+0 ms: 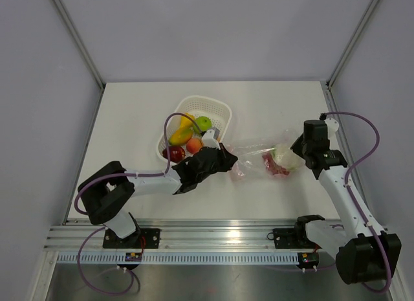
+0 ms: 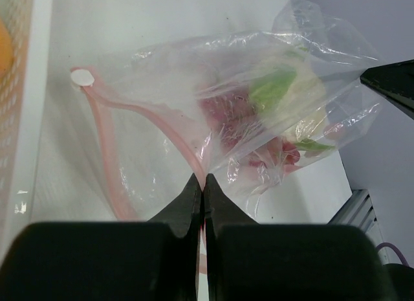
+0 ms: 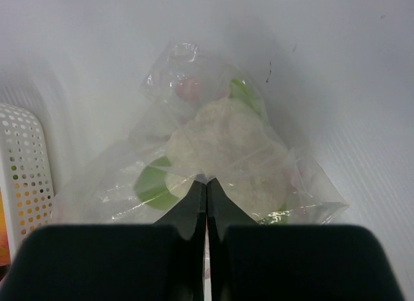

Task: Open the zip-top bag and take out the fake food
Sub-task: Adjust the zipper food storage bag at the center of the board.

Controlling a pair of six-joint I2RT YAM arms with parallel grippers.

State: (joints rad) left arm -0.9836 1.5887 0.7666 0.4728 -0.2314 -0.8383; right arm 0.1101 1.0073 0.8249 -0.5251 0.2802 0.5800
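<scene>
The clear zip-top bag is held up above the white table between my two grippers. Its pink zip strip stands parted in a loop. My left gripper is shut on that strip at the bag's mouth, seen from above as the left gripper. My right gripper is shut on the plastic at the bag's bottom end, the right gripper from above. Inside the bag are fake food pieces: a pale green-white leafy piece and a dark red piece.
A white perforated basket stands just behind the left gripper, holding a yellow piece, a green fruit, a red apple and an orange one. Grey walls enclose the table; a metal rail runs along the near edge.
</scene>
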